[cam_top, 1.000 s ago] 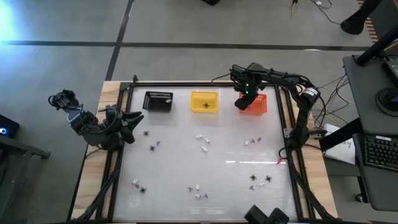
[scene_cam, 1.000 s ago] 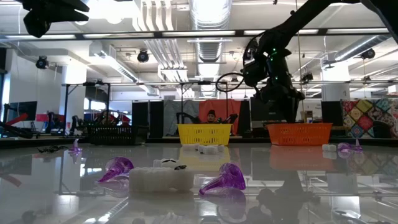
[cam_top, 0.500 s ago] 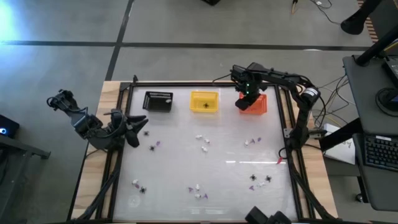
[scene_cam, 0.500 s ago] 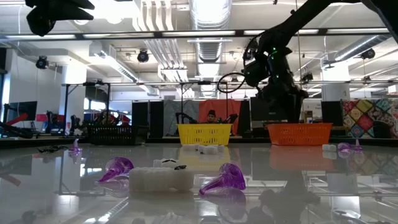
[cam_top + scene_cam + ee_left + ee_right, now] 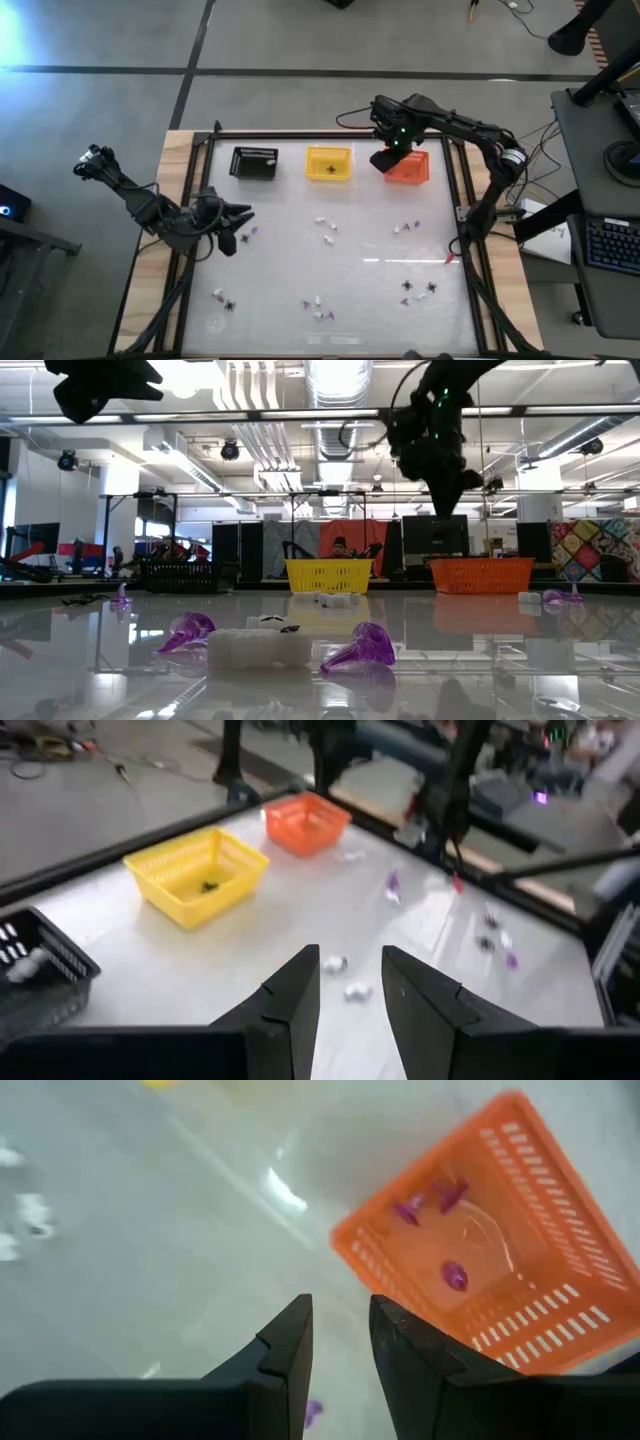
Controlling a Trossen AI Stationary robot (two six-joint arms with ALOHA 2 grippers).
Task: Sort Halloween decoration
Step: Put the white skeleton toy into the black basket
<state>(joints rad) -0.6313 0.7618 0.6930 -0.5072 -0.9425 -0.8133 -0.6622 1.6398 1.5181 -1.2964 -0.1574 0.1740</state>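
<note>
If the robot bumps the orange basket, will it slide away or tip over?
Probably slide. The orange basket looks like thin slatted plastic with only a few purple bits inside, so it seems light, and the table looks glossy and smooth. It is low and wide, so tipping seems unlikely.

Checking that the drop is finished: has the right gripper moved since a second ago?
Yes. In the low view the right gripper has risen well above the orange basket, whose rim it nearly touched before.
</note>
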